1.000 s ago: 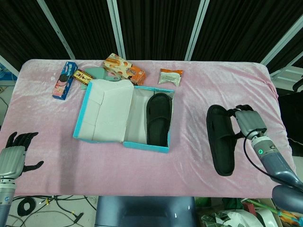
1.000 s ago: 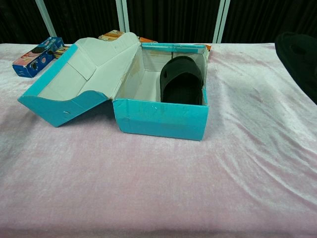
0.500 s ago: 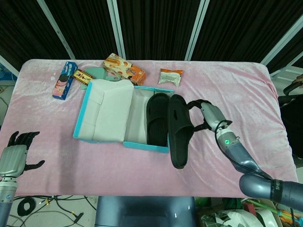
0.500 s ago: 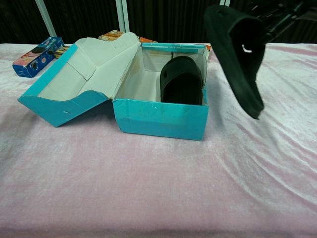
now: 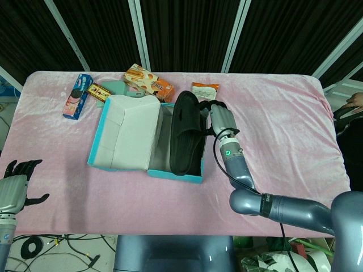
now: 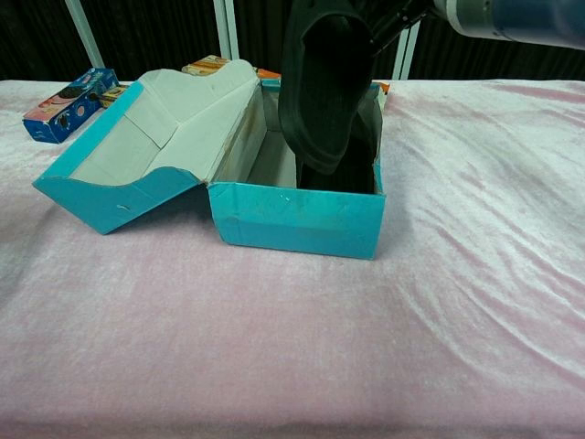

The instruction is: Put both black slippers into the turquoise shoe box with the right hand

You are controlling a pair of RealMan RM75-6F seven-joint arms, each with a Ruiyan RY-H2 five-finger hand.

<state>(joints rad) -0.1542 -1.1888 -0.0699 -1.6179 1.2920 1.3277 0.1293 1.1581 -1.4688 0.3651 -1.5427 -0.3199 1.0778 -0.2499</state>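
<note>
Over the open turquoise cardboard shoe box, as the head view shows it, the right hand grips a black rubber slipper by its strap edge, fingers curled onto it, so that the slipper hangs lengthwise above the box's cavity, lined up with the long side, which I judge to be the setup for lowering it in. That held slipper covers most of the cavity from this angle, so I cannot tell from here whether its pair lies beneath. The box's white-lined lid is folded out to the left, leaving the opening free. Snack packets, among them a blue biscuit box and an orange packet, sit along the far edge of the pink velvet tabletop, close behind the shoe box. The left hand rests idle at the near left corner, fingers spread and holding nothing. Switching to the chest view, the slipper is seen tilted steeply, heel end dipping toward the box while the toe is still above the rim; a darker shape low in the box behind it may be the other slipper, though it is too masked to be sure, and the right hand itself is almost entirely cut off at the top
</note>
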